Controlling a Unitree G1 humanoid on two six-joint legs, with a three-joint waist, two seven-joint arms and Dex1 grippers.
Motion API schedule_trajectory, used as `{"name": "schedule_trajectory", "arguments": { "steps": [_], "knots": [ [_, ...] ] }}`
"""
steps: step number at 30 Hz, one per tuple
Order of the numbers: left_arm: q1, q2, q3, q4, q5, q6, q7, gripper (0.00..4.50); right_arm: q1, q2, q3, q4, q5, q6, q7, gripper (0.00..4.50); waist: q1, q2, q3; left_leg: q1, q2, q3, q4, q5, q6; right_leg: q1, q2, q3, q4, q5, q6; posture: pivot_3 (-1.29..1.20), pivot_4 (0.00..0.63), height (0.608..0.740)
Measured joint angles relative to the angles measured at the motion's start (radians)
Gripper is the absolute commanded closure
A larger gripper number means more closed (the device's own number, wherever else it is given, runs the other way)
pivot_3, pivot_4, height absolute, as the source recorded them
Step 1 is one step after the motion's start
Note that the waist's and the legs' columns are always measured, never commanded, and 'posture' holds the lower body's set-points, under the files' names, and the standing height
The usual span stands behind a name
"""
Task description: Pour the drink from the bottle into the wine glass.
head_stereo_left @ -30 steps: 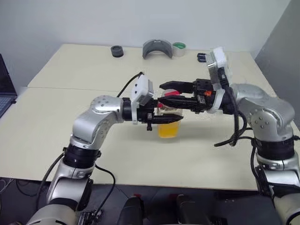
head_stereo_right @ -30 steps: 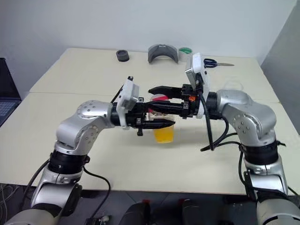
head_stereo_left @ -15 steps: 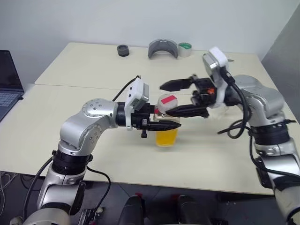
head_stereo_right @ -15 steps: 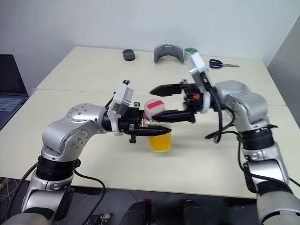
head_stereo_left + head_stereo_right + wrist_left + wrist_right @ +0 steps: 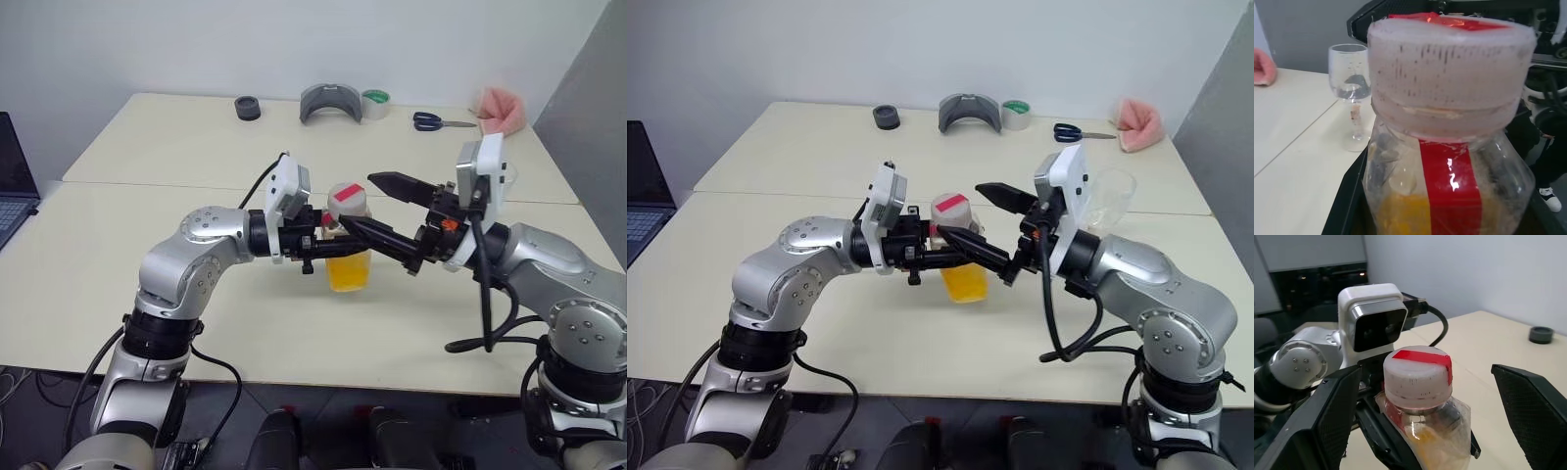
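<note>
The bottle [image 5: 348, 245] stands upright over the middle of the table, its red-striped white cap [image 5: 1418, 374] on and orange drink [image 5: 349, 273] in its lower half. My left gripper [image 5: 336, 255] is shut on the bottle's body from the left. From the right, my right gripper [image 5: 1426, 369] reaches in open. Its fingers [image 5: 397, 184] stand wide on either side of the cap and do not touch it. The empty wine glass [image 5: 1114, 199] stands upright on the table behind my right wrist, and it also shows past the bottle [image 5: 1449, 147] as the wine glass [image 5: 1349, 73].
Along the table's far edge lie a black ring [image 5: 246, 107], a grey curved piece [image 5: 330, 101], a tape roll [image 5: 373, 103], scissors [image 5: 436, 120] and a pink cloth [image 5: 502, 108]. A laptop [image 5: 8, 191] sits at the far left.
My right gripper has opened wide off the cap and turned, now reaching in from the right. The left gripper keeps the bottle in place.
</note>
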State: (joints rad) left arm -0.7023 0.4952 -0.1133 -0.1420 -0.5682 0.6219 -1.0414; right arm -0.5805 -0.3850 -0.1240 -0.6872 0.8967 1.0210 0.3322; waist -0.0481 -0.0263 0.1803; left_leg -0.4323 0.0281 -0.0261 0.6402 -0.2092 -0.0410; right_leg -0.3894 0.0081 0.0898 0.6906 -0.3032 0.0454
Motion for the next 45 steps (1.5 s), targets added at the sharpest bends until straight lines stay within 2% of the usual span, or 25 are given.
{"name": "schedule_trajectory", "arguments": {
  "steps": [6,18,21,26,32,35,37,41,45],
  "knots": [
    [-0.01,-0.011,-0.012,0.055,0.029,-0.044,-0.025,2.72,-0.035,0.051,0.063,-0.001,-0.005,0.002,-0.097,0.02,-0.002,0.0,0.0,0.0,0.001,0.0,0.0,0.0,0.0,0.0,0.0,0.0,-0.001,0.0,0.0,0.0,0.15,0.74],
    [-0.01,-0.005,-0.012,0.053,0.043,-0.045,-0.039,2.72,-0.047,0.054,0.123,0.055,-0.016,-0.057,-0.056,0.02,-0.003,0.0,0.0,0.0,0.001,0.0,0.0,0.0,0.0,0.0,0.0,0.0,-0.001,0.0,0.0,0.0,0.15,0.74],
    [-0.01,-0.001,-0.012,0.053,0.043,-0.045,-0.04,2.72,-0.05,0.053,0.136,0.082,-0.024,-0.078,-0.041,0.87,-0.003,0.0,0.0,0.0,0.001,0.0,0.0,0.0,0.0,0.0,0.0,0.0,-0.001,0.0,0.0,0.0,0.15,0.74],
    [-0.01,0.009,-0.012,0.046,0.043,-0.044,-0.04,2.72,-0.065,0.044,0.133,0.123,-0.033,-0.098,-0.025,2.64,-0.003,0.0,0.0,0.0,0.001,0.0,0.0,0.0,0.0,0.0,0.0,0.0,-0.001,0.0,0.0,0.0,0.15,0.74],
    [-0.009,0.011,-0.012,0.032,0.043,-0.041,-0.037,2.72,-0.076,0.016,0.133,0.134,-0.031,-0.106,0.013,2.66,-0.003,0.0,0.0,0.0,0.001,0.0,0.0,0.0,0.0,0.0,0.0,0.0,-0.001,0.0,0.0,0.0,0.15,0.74],
    [-0.002,0.013,-0.017,0.01,0.043,-0.037,-0.04,2.72,-0.086,-0.034,0.132,0.144,-0.016,-0.112,0.073,2.66,-0.003,0.0,0.0,0.0,0.001,0.0,0.0,0.0,0.0,0.0,-0.001,0.0,-0.001,0.0,0.0,0.0,0.15,0.74],
    [0.003,0.019,-0.018,-0.017,0.037,-0.031,-0.045,2.72,-0.112,-0.085,0.133,0.176,-0.008,-0.124,0.173,2.66,-0.003,0.001,0.0,0.0,0.001,0.0,0.0,0.0,0.0,0.0,0.0,0.0,-0.002,0.0,0.0,0.0,0.15,0.74],
    [0.013,0.066,0.001,-0.093,-0.017,0.004,-0.073,2.72,-0.217,-0.138,0.17,0.334,-0.012,-0.194,0.476,2.66,-0.011,0.001,0.001,0.0,0.001,0.001,0.0,0.0,0.0,0.0,0.001,0.0,-0.002,0.0,0.0,0.0,0.15,0.74],
    [0.027,0.102,0.043,-0.149,-0.087,0.054,-0.093,2.72,-0.356,-0.109,0.239,0.532,-0.045,-0.261,0.741,2.66,-0.013,0.003,0.002,0.0,0.002,0.0,0.0,0.0,0.0,0.0,0.002,0.0,-0.001,0.0,0.0,0.0,0.15,0.74]
  ]
}}
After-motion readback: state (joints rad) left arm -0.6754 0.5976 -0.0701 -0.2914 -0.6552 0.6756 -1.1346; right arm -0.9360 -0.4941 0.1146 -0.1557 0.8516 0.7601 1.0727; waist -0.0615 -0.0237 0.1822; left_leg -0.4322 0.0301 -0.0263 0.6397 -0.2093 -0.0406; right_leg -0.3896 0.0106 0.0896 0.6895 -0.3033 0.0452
